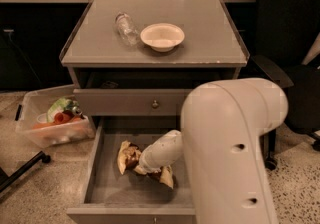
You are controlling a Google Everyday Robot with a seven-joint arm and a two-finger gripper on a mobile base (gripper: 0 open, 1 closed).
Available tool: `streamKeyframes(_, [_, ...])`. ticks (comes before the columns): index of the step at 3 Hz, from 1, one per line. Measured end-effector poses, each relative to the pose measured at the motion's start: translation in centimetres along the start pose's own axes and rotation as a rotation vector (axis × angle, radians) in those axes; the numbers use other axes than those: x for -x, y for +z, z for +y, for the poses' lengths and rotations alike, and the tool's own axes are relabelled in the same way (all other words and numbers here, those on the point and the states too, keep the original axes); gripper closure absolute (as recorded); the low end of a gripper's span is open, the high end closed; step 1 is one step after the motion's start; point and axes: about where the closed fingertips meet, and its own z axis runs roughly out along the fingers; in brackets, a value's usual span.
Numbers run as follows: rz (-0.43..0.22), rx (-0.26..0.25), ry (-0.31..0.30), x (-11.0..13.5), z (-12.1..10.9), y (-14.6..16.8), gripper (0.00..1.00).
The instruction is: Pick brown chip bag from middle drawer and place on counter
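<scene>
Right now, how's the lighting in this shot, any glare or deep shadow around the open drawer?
Camera view: dim, warm light; the counter carries a faint sheen, no harsh glare; the open drawer has an evenly lit floor, with deep shadow in the recess above it; the gripper sits low in that drawer at the brown chip bag; the background is near black.

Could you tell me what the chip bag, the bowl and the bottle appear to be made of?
The chip bag: likely thin plastic film, crinkled and folded, brown with pale ends; the gripper is at it in the drawer. The bowl: matte cream, perhaps paper or plastic; unclear. The bottle: clear plastic, it seems, see-through with glints, lying on the counter.
</scene>
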Motion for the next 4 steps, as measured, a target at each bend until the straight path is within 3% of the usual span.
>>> streamKeyframes(1, [-0.088,-0.02,-0.064,-0.2,0.8,-5.2,1.0])
streamKeyframes(3, [-0.191,-0.015,-0.239,1.2,4.8,-13.4,1.0])
streamKeyframes(4, [-0.279,0.016,-0.215,4.5,4.0,-17.6,1.0])
